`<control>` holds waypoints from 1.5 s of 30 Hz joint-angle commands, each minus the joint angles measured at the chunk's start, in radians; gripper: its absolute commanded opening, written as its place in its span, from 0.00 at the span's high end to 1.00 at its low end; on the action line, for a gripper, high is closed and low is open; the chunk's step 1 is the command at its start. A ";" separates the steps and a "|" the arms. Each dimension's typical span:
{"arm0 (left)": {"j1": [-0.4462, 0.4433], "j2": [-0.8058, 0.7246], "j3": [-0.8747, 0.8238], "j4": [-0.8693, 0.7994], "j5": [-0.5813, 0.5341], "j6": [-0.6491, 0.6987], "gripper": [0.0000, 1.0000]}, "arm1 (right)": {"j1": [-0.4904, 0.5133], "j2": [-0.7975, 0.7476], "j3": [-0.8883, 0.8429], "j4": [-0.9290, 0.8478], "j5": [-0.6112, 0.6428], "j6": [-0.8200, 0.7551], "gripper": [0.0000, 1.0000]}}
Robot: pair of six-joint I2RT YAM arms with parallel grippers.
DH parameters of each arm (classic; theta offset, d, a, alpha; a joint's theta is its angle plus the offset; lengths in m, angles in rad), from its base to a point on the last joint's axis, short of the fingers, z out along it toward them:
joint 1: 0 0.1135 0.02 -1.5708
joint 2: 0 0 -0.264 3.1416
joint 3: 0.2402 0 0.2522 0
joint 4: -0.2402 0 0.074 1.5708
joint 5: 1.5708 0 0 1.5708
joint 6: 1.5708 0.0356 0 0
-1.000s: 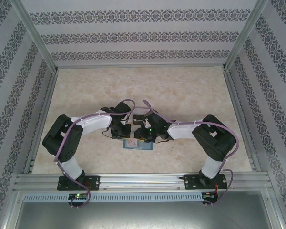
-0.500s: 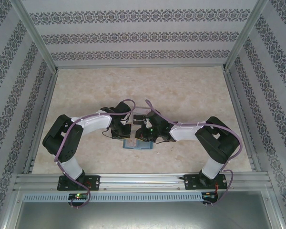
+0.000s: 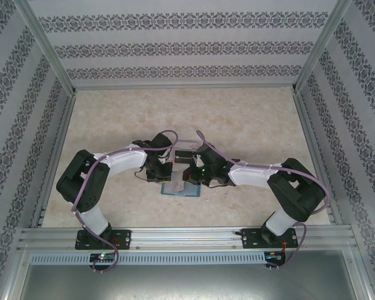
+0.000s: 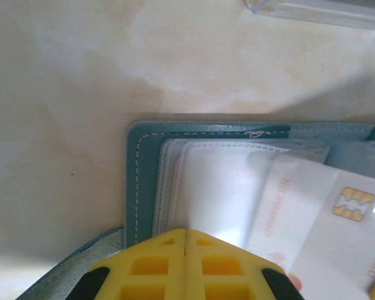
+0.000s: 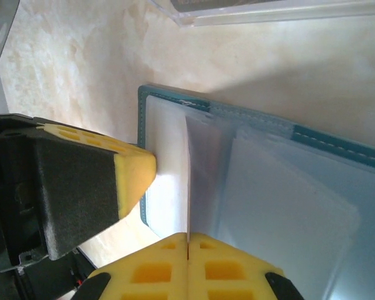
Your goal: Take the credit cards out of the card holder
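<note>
Pale marbled tabletop (image 3: 237,119), boxed in by patterned wallpaper walls (image 3: 175,47) and aluminium rails (image 3: 187,234). Clear plastic tray (image 3: 186,152) just beyond the wallet, contents too unclear to name. Teal wallet (image 3: 180,190) lying open and flat near the table's front middle, between the two claws; white stitching along the rim, pale clear sleeves (image 4: 206,187) inside. White card (image 4: 325,219) with gold chip and reddish print, askew over the sleeves. Left claw (image 4: 185,250) pressed together, tips down on the wallet's left end. Right claw (image 5: 187,253) pressed together too, a thin pale edge running into its seam; sleeve or card, cannot tell.
</note>
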State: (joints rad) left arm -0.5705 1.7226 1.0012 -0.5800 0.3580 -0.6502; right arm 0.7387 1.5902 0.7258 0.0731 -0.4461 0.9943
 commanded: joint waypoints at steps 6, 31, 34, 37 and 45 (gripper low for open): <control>-0.015 -0.001 0.000 -0.044 -0.033 0.018 1.00 | -0.032 -0.103 0.033 -0.221 0.078 -0.141 0.96; 0.054 -0.144 -0.010 -0.067 -0.038 0.045 0.97 | -0.084 0.118 0.710 -1.037 0.301 -1.517 0.98; 0.074 -0.172 -0.041 -0.071 -0.036 0.050 0.97 | -0.089 0.192 0.805 -1.103 0.328 -1.618 0.99; 0.087 -0.201 -0.072 -0.072 -0.038 0.052 0.97 | -0.100 0.263 0.913 -1.162 0.334 -1.681 0.98; 0.091 -0.275 -0.147 -0.063 -0.038 0.034 0.97 | -0.117 0.465 1.193 -1.284 0.363 -1.782 0.98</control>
State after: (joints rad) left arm -0.4889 1.4792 0.8730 -0.6170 0.3313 -0.6243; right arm 0.6312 2.0083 1.8381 -1.1164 -0.1013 -0.7147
